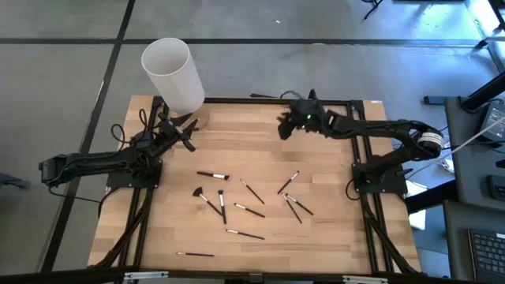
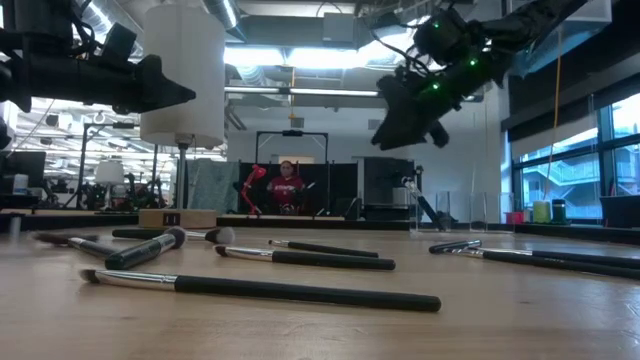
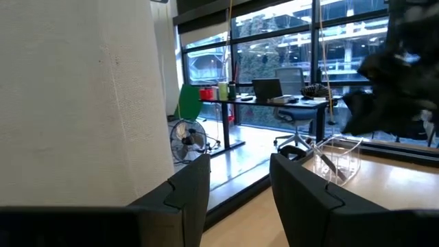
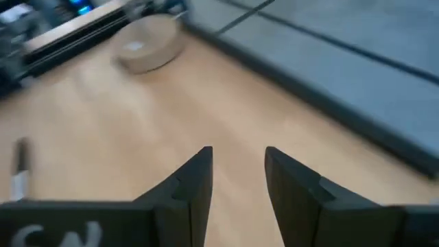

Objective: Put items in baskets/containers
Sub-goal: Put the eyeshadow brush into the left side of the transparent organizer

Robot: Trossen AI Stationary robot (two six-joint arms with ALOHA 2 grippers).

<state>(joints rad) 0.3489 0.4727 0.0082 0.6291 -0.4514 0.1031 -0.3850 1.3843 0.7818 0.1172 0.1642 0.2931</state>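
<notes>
Several thin black-handled makeup brushes lie flat and scattered on the middle of the wooden table, and they also show in the low view. A small clear plastic holder stands on the table's far part, with a thin stick leaning inside it. My right gripper hangs open above the far middle of the table, tilted down, with nothing between its fingers. My left gripper waits open at the far left, beside the tall white cylinder, nothing in it.
The tall white cylinder stands close beside my left gripper's finger. A round wooden disc lies near the table's far edge. One brush end lies off to the side of my right gripper. A person sits far behind the table.
</notes>
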